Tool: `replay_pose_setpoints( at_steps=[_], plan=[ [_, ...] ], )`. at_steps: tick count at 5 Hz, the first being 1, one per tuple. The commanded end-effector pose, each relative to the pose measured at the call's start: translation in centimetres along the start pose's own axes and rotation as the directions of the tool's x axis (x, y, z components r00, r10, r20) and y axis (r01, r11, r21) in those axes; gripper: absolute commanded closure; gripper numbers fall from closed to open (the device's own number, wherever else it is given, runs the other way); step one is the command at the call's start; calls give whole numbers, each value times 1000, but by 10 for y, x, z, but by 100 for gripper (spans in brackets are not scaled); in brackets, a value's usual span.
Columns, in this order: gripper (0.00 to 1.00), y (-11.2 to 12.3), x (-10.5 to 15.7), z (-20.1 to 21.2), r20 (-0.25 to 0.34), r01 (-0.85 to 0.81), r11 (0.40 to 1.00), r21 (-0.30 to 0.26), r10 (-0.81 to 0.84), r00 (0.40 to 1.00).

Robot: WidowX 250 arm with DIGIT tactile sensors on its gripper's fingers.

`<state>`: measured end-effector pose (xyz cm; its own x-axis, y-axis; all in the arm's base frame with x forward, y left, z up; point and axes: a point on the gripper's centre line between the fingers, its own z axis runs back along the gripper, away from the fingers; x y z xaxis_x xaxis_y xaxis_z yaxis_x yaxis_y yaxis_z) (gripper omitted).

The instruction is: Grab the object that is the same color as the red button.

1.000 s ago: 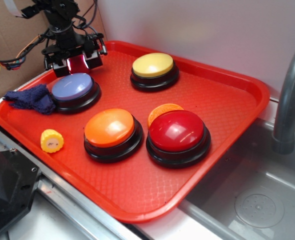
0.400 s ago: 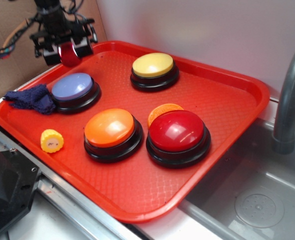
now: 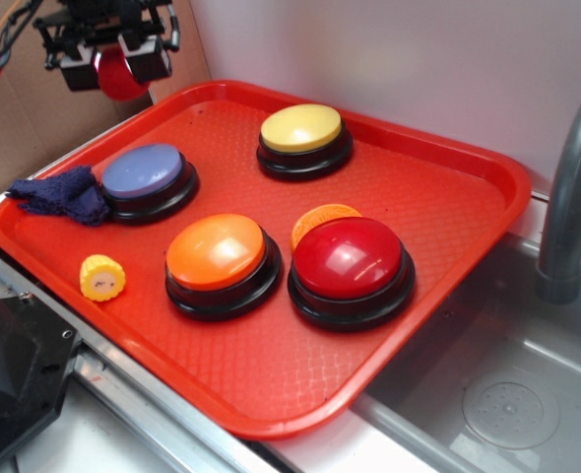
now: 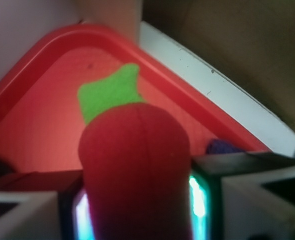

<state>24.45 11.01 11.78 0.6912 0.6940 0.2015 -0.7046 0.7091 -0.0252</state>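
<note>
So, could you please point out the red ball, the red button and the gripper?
red ball (image 4: 137, 170): wrist view, its fuzzy body.
red button (image 3: 348, 255): exterior view, top of dome.
gripper (image 3: 108, 61): exterior view, between its fingertips.

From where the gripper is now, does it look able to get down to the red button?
Probably not as things stand: the gripper is shut on the red ball, above the tray's far corner. Nothing stands over the red button, but the ball fills the jaws.

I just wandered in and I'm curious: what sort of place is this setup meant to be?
Probably a toy kitchen sink counter used as a robot test bench: a grey faucet over a sink basin, a red tray of coloured push buttons beside it, and cardboard behind.
</note>
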Motion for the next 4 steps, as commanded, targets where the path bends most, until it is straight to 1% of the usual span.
replay_pose_setpoints(
  at_steps=[1,2,3,4],
  plan=[
    [100,-35,-38,52,13,247,963,-106,-247,969],
    [100,-49,-64,61,1,327,937,-124,-329,944],
    [100,-54,-84,66,-4,358,925,-124,-361,932],
    [100,-54,-95,64,-42,352,924,-152,-361,931]
  ],
)
